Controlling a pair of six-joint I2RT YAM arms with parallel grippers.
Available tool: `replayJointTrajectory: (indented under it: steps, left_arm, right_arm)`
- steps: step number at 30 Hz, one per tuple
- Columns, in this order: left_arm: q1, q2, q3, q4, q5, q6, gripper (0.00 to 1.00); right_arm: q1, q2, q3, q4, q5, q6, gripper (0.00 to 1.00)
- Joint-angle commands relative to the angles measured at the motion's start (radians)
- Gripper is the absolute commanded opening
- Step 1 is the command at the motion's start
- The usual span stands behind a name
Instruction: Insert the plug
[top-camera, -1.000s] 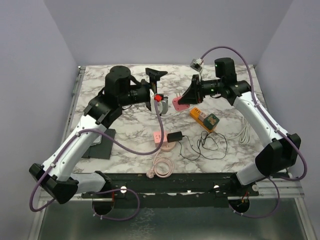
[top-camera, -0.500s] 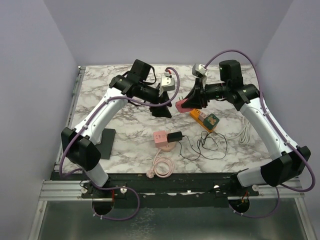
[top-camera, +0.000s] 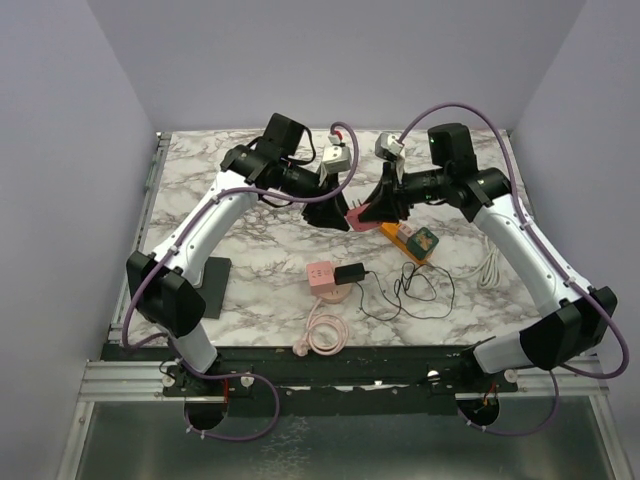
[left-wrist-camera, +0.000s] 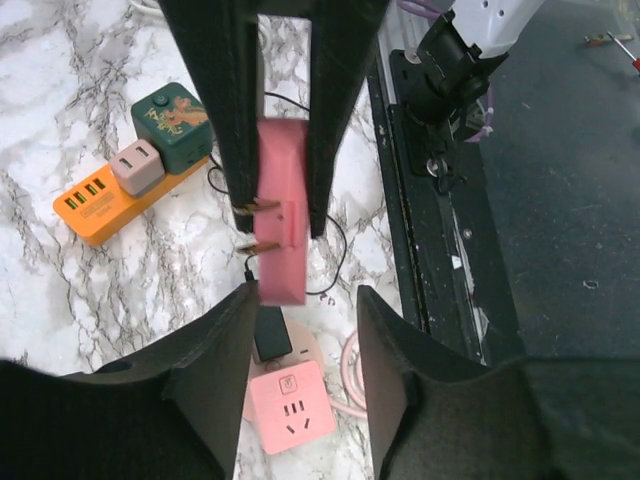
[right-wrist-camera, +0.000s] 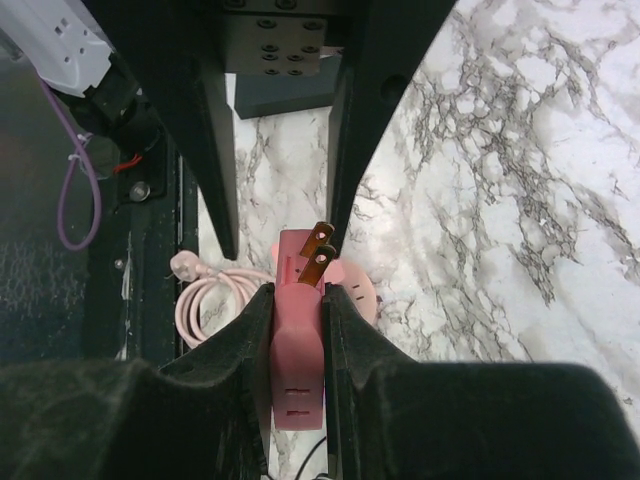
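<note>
The plug (right-wrist-camera: 298, 370) is a pink block with two brass prongs (right-wrist-camera: 318, 255), and my right gripper (right-wrist-camera: 297, 295) is shut on its sides. It hangs above the table in the top view, plug (top-camera: 356, 212) between both arms. My left gripper (left-wrist-camera: 303, 295) faces it, jaws apart, with the plug's (left-wrist-camera: 280, 210) lower end just at its left fingertip and not clamped. The left gripper's fingers (right-wrist-camera: 215, 150) stand on either side of the plug's end. Below on the table sits the pink socket cube (left-wrist-camera: 291, 410) with a black adapter (top-camera: 349, 273) plugged into its side.
An orange power strip (top-camera: 400, 238) with a green cube (top-camera: 425, 240) on it lies right of the grippers. A thin black cable (top-camera: 415, 290), a coiled pink cord (top-camera: 325, 333), a white cable (top-camera: 490, 268) and a black pad (top-camera: 205, 285) also lie on the marble table (top-camera: 250, 250).
The left arm has swung in from the left and brought its gripper up to the plug, its jaws narrowing. The right gripper has hardly moved, still holding the plug.
</note>
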Motion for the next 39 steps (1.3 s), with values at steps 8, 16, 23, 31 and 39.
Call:
replayJointTrajectory:
  steps: [8,16,23,31,39]
  left_arm:
    - [0.0,0.063,0.068,0.018,0.056,-0.029,0.12]
    - [-0.001,0.031,0.059,0.021,0.044,-0.002,0.0]
    - [0.016,-0.003,0.132,0.296,0.071,-0.276,0.0]
    - [0.038,-0.131,0.061,0.668,0.073,-0.531,0.0]
    - [0.038,-0.207,-0.027,0.81,0.039,-0.615,0.0]
  right_arm:
    - [0.025,0.029,0.029,0.005,0.009,-0.007,0.06]
    - [0.023,-0.021,0.0,0.115,0.107,0.114,0.56]
    - [-0.004,-0.138,-0.176,0.5,0.124,0.3,0.95]
    - [-0.028,-0.213,-0.283,0.941,0.104,0.539,0.5]
    - [-0.041,-0.193,-0.377,1.489,-0.012,0.922,0.55]
